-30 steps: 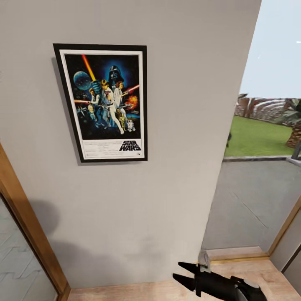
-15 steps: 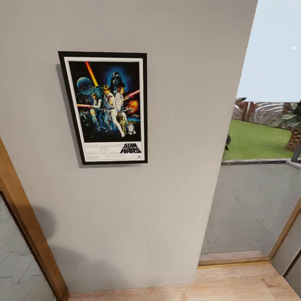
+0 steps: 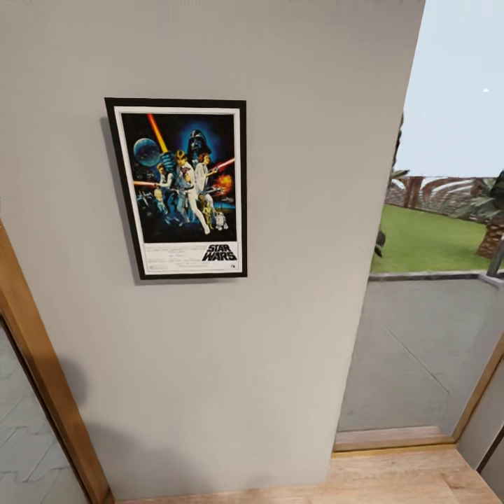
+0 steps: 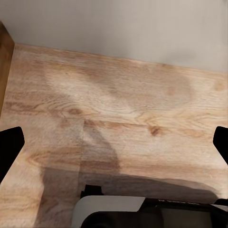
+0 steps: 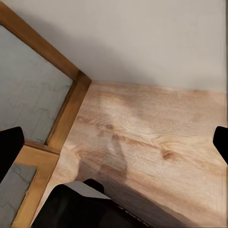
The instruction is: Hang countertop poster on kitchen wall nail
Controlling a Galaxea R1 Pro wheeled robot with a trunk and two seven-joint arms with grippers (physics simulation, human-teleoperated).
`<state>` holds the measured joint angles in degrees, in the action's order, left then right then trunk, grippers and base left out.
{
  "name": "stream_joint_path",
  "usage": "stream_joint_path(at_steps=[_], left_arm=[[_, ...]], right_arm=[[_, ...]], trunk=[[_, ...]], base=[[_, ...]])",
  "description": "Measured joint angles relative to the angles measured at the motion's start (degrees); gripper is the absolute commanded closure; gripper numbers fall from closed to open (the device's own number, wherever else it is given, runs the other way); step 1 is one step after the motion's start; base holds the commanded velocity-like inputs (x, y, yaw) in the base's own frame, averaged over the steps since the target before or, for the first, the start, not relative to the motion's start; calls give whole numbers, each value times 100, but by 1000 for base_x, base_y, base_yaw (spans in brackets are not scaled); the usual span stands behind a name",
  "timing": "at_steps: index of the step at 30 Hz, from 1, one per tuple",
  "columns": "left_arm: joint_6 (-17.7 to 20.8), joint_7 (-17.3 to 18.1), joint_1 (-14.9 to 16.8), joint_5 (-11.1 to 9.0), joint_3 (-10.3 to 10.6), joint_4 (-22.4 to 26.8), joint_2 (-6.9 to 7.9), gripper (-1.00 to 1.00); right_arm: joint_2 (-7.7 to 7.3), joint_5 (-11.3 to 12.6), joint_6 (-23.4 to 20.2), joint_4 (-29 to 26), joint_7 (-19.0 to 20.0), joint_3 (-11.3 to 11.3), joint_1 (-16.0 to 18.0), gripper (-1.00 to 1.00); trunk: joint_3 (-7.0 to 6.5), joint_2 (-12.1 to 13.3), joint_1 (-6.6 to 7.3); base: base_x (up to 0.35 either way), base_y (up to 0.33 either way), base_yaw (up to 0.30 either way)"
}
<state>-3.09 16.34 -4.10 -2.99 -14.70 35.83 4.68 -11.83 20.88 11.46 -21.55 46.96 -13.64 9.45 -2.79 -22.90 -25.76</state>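
A plain grey wall (image 3: 294, 210) is right in front of me, and a light wooden floor (image 3: 392, 479) runs along its foot. The poster (image 3: 180, 187) hangs flat on that wall, upright, with its black frame close against the paint. I cannot see the nail behind it. To one side a big window (image 3: 448, 210) looks out on green grass, and to the other side there is a wooden door frame (image 3: 42, 364).

My left claw (image 4: 114, 142) points down at the floor, its two black fingertips (image 4: 10, 142) far apart, wide and holding nothing. My right claw (image 5: 114, 142) is the same, wide and empty above the floor near the door frame.

I think the hanging is done. To do this step well, I keep both arms low and away from the wall, so I do not bump the frame. I look at the poster a little longer to check it sits straight and does not slip.
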Motion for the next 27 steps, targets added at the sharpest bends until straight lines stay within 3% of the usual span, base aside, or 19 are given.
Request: stream_joint_path(at_steps=[5, 11, 15, 16, 17, 19, 27], left_arm=[[0, 0, 0, 4, 0, -7, 0, -100], [0, 0, 0, 4, 4, -9, -1, -100], [0, 0, 0, 4, 12, -9, -3, -100], [0, 0, 0, 4, 21, -8, -7, -100], [0, 0, 0, 4, 22, -8, -7, -100], [0, 0, -1, 4, 25, -5, -9, -100], [0, 1, -1, 5, 32, -8, -9, -100]], right_arm=[[1, 3, 6, 40, -103, 7, 0, -100], [9, 27, 13, 82, -735, 19, 0, -100], [10, 129, 22, 259, -1284, 47, 0, -100], [9, 170, 18, 386, -1726, 56, 0, -100], [9, 177, 15, 419, -1830, 54, 0, -100], [34, 163, 4, 938, -2185, 47, -4, -100], [41, 148, 7, 1929, -2270, 34, 0, -100]], trunk=[[-48, 0, 0], [-105, 0, 0], [-143, 0, 0], [-149, 1, 0], [-153, 0, 0], [-155, 1, 0], [-157, 1, 0]], base=[[0, 0, 0], [0, 0, 0], [0, 0, 12], [0, 0, 46], [0, 0, 23], [0, 0, 6], [0, 0, 1]])
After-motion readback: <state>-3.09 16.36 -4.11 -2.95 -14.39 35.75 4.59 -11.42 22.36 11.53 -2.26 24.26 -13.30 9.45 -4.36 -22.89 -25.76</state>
